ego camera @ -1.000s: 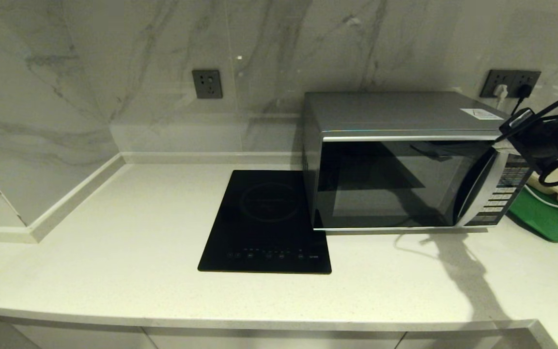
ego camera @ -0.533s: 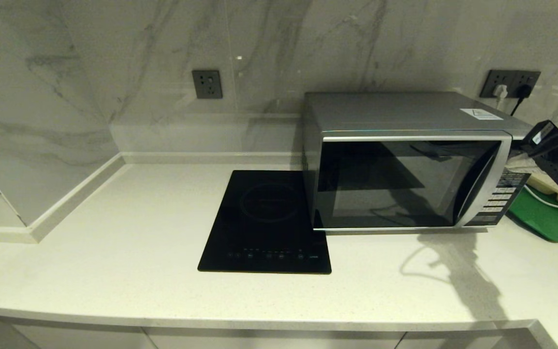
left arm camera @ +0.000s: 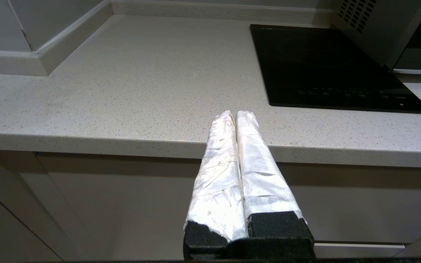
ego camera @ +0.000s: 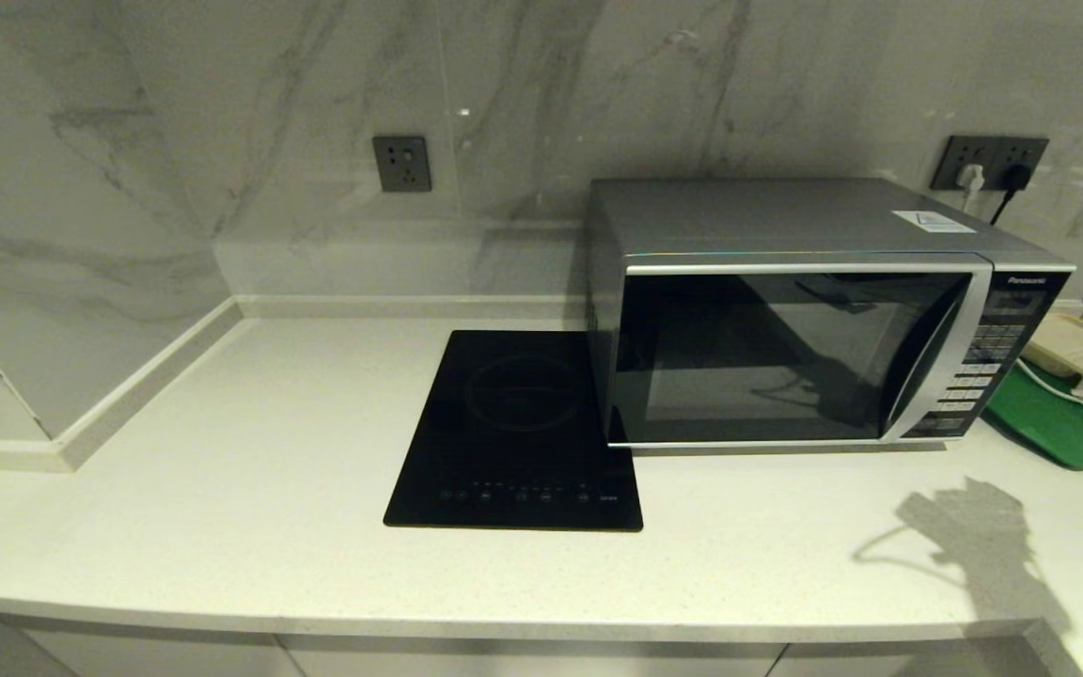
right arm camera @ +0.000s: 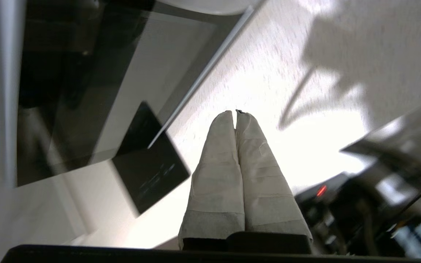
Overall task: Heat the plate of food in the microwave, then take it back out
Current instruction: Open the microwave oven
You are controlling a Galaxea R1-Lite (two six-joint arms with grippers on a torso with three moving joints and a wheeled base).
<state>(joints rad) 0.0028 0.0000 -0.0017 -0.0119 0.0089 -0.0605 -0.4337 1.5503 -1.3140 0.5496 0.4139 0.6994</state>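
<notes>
Both closed grippers hang apart from the microwave (ego camera: 791,320).

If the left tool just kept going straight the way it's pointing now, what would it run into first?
Probably the countertop. The left tool, shut and empty, sits low by the counter's front edge, pointing over it. The induction hob and microwave lie off to one side. Height above the surface is unclear.

Kitchen: marble-walled counter (ego camera: 222,527), hob (ego camera: 518,432), microwave (ego camera: 814,320)
</notes>
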